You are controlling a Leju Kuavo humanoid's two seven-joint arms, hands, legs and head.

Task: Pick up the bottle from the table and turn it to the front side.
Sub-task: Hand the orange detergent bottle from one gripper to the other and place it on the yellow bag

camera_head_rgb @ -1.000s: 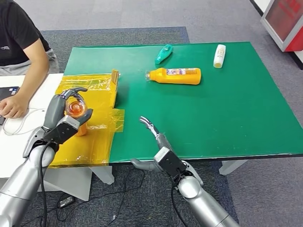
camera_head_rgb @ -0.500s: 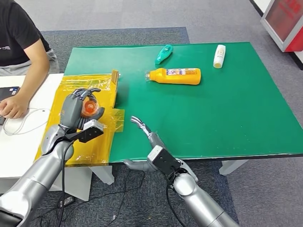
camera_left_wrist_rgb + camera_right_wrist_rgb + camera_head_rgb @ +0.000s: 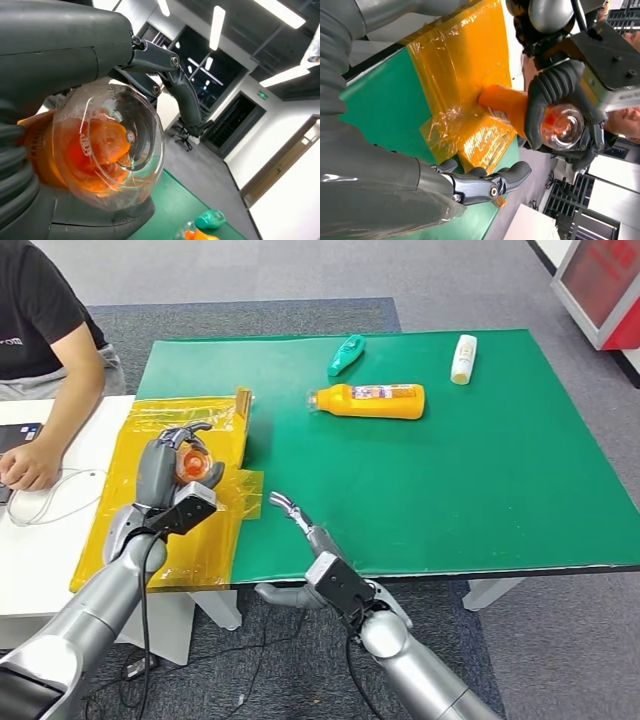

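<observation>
Since a second ago the left hand (image 3: 175, 472) has lowered the gripped orange bottle (image 3: 190, 466) over the yellow sheet (image 3: 219, 420) toward 3 o'clock, ready for turning; right hand (image 3: 302, 525) empty, fingers extended.

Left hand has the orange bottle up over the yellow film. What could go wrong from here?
1. Grip: the left hand holds the orange bottle near its clear cap, with the body hanging free below. Turning it might let it slip.
2. The bottle's base sits close to the wrinkled yellow film; a low swing could snag or drag it.
3. The right hand, open over the green table edge, is near enough that a wide turn may bump it.
</observation>
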